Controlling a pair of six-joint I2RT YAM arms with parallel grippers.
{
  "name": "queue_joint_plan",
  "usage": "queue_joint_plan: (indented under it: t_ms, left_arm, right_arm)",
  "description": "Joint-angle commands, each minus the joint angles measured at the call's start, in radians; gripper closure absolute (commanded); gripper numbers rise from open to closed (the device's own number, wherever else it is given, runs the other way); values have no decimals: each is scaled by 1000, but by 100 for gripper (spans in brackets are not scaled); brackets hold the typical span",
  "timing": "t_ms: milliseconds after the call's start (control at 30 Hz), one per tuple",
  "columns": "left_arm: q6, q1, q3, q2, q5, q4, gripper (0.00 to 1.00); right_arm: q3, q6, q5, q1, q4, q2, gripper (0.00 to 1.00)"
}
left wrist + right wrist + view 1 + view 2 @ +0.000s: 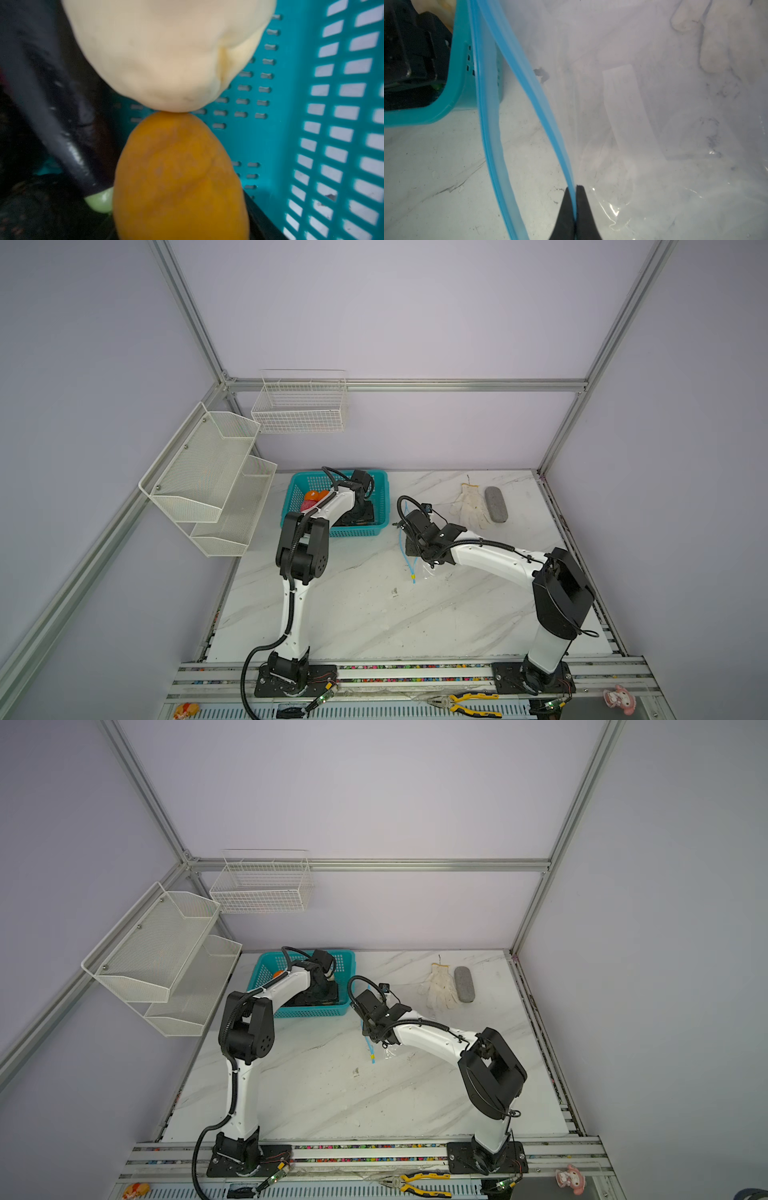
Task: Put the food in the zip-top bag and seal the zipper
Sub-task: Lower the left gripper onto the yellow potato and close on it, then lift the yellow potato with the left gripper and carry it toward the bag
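**Zipper (529,83) pinched on the right, left claw down in the basket**

My right gripper (575,207) has its two black tips pressed together on one lip of the light-blue zipper. The other lip bows away from it, so the mouth of the zip-top bag (654,104) gapes. The bag lies on the marble table (353,614) under my right arm, just beside the teal basket (357,531). A white label (629,110) shows through its clear plastic.

The food sits in the basket. Close to my left wrist camera a cream piece (166,52) touches an orange piece (178,176), with a dark eggplant (52,93) alongside. My left gripper (359,515) reaches down into the basket among them. Its black fingers show in my left wrist view, spread on either side of the orange piece.

A white glove (471,506) and a grey oblong (496,504) lie side by side at the table's far edge.
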Motion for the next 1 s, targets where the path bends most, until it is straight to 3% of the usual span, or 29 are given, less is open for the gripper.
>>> queue_joint_plan:
  t_ms: [0,500,967]
  left_arm:
    - [9,5,97,0,-13,8,36]
    - [11,5,160,28,-33,7,24]
    - [-7,3,101,-25,-28,6,52]
  right_arm:
    - [22,-8,7,4,-1,2,100]
    - [13,-6,8,4,0,-7,100]
    - [5,-3,8,4,10,-13,100]
